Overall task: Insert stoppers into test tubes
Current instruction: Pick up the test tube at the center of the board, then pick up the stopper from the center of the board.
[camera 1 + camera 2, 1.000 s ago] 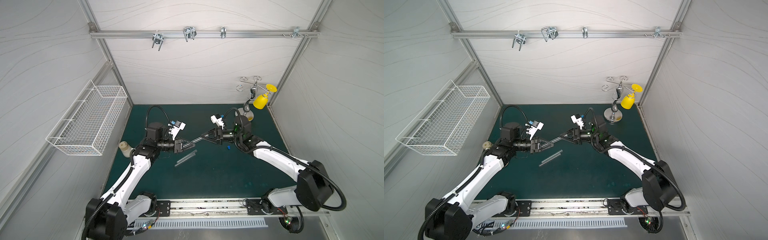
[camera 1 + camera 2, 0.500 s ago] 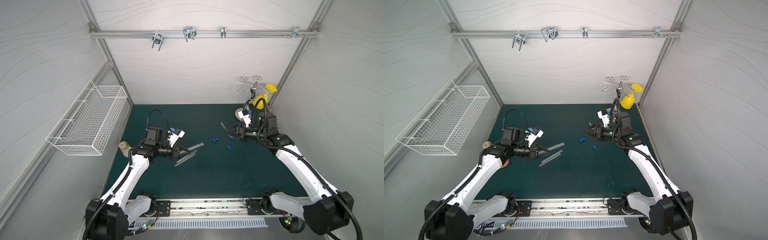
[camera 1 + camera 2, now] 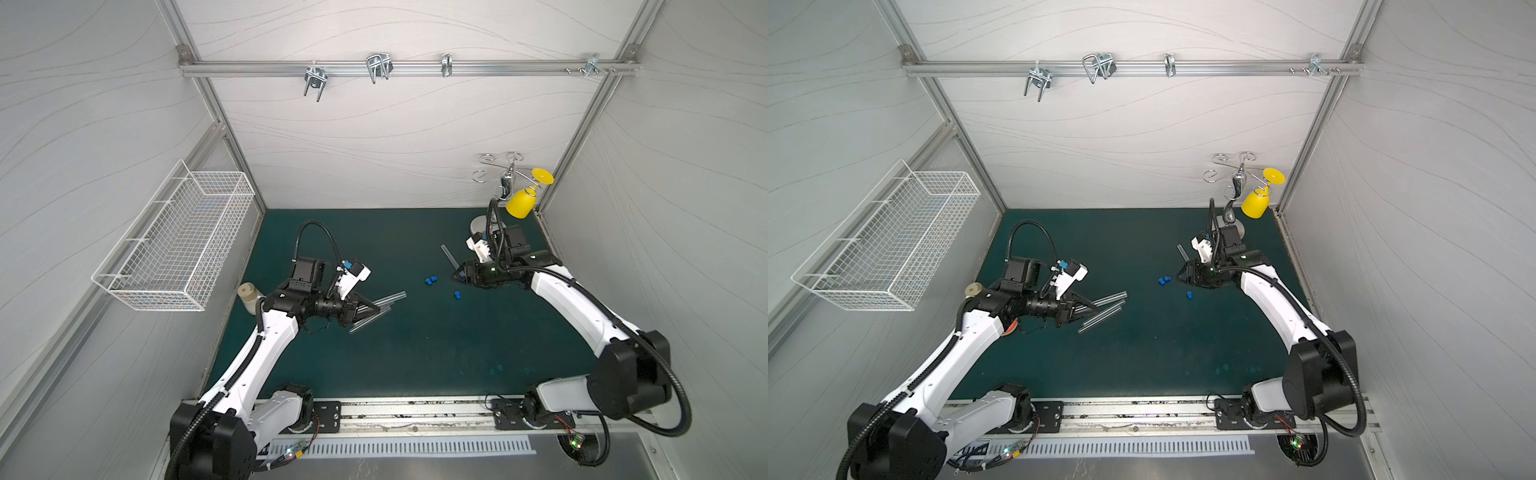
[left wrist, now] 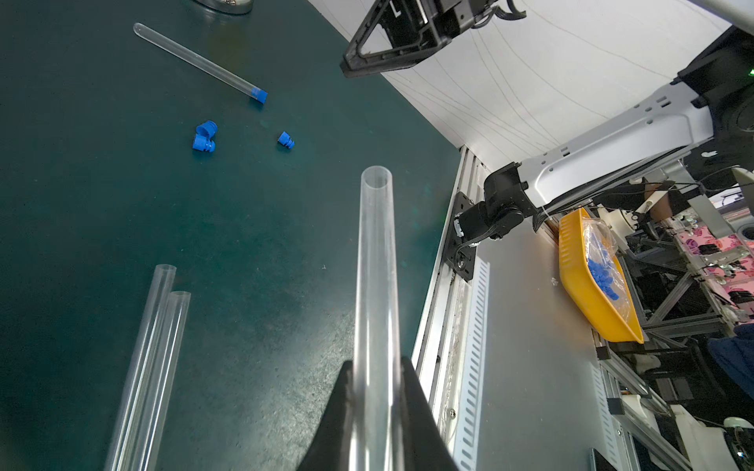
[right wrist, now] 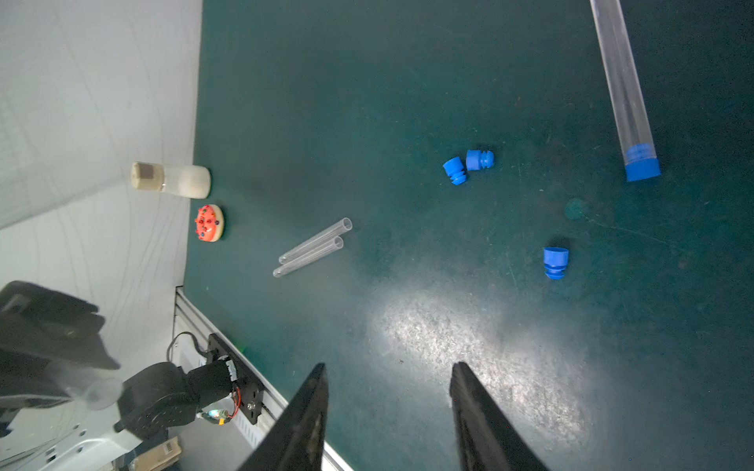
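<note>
My left gripper (image 4: 376,363) is shut on a clear, open-mouthed test tube (image 4: 375,265), held just above the mat at the left (image 3: 390,297). Two more bare test tubes (image 3: 370,318) lie side by side on the mat below it. At the back right a test tube (image 5: 622,81) with a blue stopper (image 5: 642,167) in its mouth lies on the mat. My right gripper (image 5: 389,367) stands open and empty beside it (image 3: 457,276). Three loose blue stoppers lie near that gripper: a pair (image 3: 431,279) and a single (image 3: 457,296).
A cream-capped bottle (image 3: 249,297) and a small pink doughnut (image 5: 209,223) sit at the mat's left edge. A yellow cup (image 3: 521,202) hangs on a metal stand in the back right corner. A wire basket (image 3: 178,241) hangs on the left wall.
The grippers were together at mid-table a second ago. The right arm has swung to the back right and its jaws have opened. The left arm drew back left, still holding a tube.
</note>
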`<move>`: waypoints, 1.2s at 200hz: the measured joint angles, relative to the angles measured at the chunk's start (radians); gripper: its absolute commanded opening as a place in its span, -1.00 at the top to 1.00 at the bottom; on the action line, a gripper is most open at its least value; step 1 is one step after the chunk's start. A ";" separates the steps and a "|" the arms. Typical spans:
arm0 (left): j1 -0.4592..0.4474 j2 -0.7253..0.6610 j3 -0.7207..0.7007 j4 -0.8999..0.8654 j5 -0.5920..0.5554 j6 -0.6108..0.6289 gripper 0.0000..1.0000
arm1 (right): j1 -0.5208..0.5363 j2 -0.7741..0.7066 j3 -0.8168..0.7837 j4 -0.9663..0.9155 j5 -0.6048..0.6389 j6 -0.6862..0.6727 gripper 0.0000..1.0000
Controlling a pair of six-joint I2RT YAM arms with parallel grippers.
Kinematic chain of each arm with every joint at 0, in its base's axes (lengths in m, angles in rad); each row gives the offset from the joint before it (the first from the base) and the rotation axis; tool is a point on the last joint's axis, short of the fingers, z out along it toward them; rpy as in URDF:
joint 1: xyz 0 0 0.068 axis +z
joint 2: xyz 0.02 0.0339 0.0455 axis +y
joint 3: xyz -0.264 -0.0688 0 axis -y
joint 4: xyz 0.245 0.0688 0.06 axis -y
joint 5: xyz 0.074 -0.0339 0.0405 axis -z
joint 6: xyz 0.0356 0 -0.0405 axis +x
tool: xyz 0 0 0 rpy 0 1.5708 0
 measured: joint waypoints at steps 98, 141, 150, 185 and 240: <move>0.006 -0.016 0.000 -0.008 -0.004 0.004 1.00 | 0.210 0.440 0.408 -0.133 0.246 -0.191 0.07; 0.006 -0.019 0.000 -0.009 -0.006 0.004 1.00 | 0.252 0.598 0.557 -0.199 0.338 -0.249 0.15; 0.006 -0.019 0.000 -0.009 -0.006 0.005 1.00 | 0.257 0.622 0.577 -0.211 0.351 -0.257 0.15; 0.006 -0.019 0.000 -0.009 -0.006 0.004 1.00 | 0.265 0.700 0.644 -0.251 0.399 -0.280 0.15; 0.006 -0.018 0.000 -0.009 -0.006 0.004 1.00 | 0.265 0.798 0.735 -0.291 0.468 -0.304 0.19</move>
